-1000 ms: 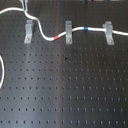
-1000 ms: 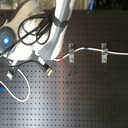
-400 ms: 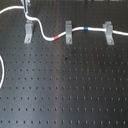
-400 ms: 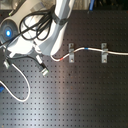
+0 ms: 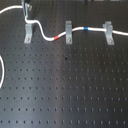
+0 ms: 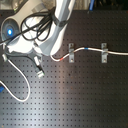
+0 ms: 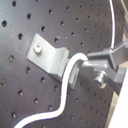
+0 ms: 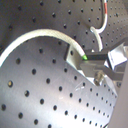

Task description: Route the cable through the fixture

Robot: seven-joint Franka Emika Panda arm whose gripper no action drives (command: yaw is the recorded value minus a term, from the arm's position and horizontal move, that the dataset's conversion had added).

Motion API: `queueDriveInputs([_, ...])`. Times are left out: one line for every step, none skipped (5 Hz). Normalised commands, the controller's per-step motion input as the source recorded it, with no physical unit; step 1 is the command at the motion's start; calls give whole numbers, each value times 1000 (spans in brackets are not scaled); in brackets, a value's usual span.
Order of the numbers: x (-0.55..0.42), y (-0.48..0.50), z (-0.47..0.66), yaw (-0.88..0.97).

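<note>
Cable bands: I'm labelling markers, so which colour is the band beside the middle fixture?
Red, clearest in the first exterior view.

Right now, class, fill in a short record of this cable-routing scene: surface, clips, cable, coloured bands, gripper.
surface: black perforated board
clips: three grey fixtures in a row, first exterior view's left, middle, right
cable: white cable passing the middle and right clips, then rising at the left clip
red band: just beside the middle clip
blue band: between middle and right clips
gripper: at the left clip, shut on the cable
</note>
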Motion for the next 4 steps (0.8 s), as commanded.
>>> queueDriveInputs([-15, 306, 115, 551])
queueDriveInputs([62, 220, 102, 411])
queueDriveInputs([14, 16, 328, 283])
queueDriveInputs([24, -10, 340, 271])
